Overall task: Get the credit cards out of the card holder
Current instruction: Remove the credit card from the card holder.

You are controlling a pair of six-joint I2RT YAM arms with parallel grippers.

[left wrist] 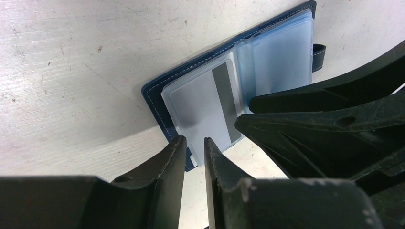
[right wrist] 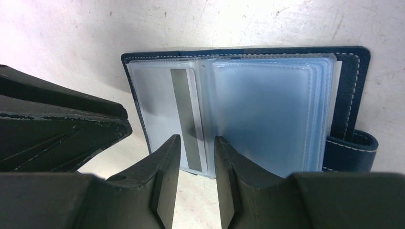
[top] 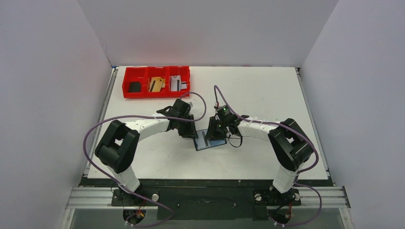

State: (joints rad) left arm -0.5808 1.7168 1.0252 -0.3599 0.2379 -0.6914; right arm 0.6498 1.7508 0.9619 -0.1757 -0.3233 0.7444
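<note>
Black-and-white jointed arms [top: 143, 125], looping purple cables [top: 90, 131]

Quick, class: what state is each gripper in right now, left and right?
Left gripper: nearly closed at the card holder edge; grip cannot be told.
Right gripper: open, fingers over the card holder.

We find the overhead view bright and even, lit from above. The white scuffed worktop [top: 267, 95] reads pale, with small soft shadows under the black-and-white arms [top: 143, 126]. In both wrist views its far part is almost washed out, and greyer shade lies nearer. The black left pincer [left wrist: 193, 140] and right pincer [right wrist: 197, 139] loom dark and slightly soft. The clear plastic sleeves [right wrist: 267, 109] of the open navy-blue stitched wallet [right wrist: 351, 86] carry a milky sheen.
</note>
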